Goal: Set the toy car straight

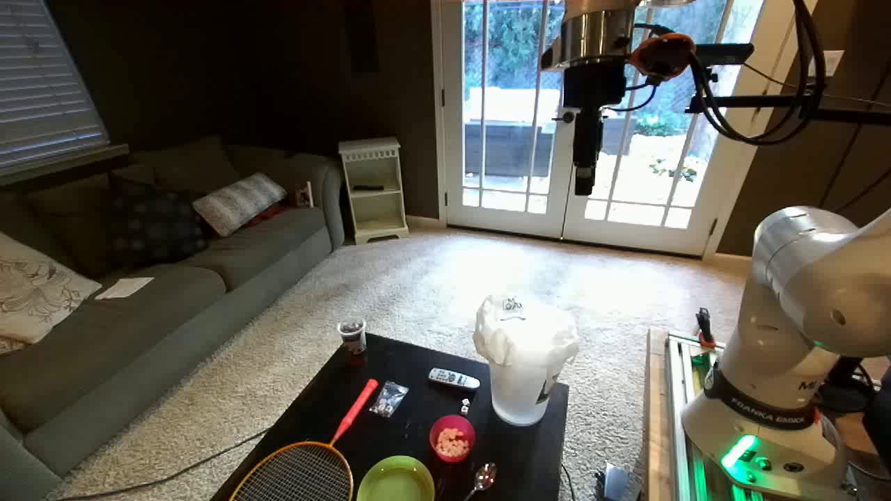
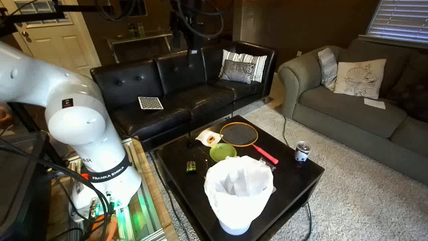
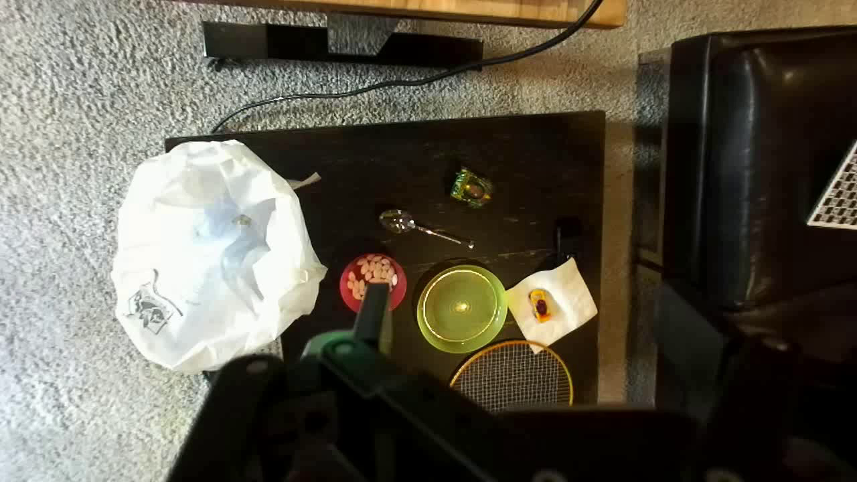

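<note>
1. 1 sm. orange toy car point(image 3: 539, 305), dark on top, sits on 1 white paper napkin point(image 3: 569, 288). Too tiny to tell which way its nose points.
2. Nr it: 1 round green plate point(image 3: 462, 288) & 1 round pink bowl point(image 1: 452, 422) w/ lots of pale bits point(image 1: 452, 443); can't count 'em all.
3. Also 1 shiny spoon point(image 1: 485, 476), 1 shiny green packet point(image 3: 471, 188), 1 orange-rimmed racket point(image 1: 292, 480) w/ pink handle point(image 1: 355, 414), 1 clear plastic bag point(image 1: 388, 399), 1 white remote point(image 1: 454, 378), 1 white-&-dark cup point(image 2: 301, 154), 1 tall white bin point(image 1: 518, 403) w/ white plastic bag point(image 2: 234, 207).
4. All on 1 flat black table point(image 2: 287, 190). Rm: pale fuzzy carpet point(image 2: 354, 187), 1 black leather sofa point(image 2: 207, 100), 1 grey cloth sofa point(image 2: 351, 115), pair of white glass doors point(image 1: 501, 223).
5. Tool: 1 black gripper point(image 1: 585, 184) hangs up high, well apart from the table. Its 2 fingers point(image 3: 372, 318) are spread wide, just air b/w them.
</note>
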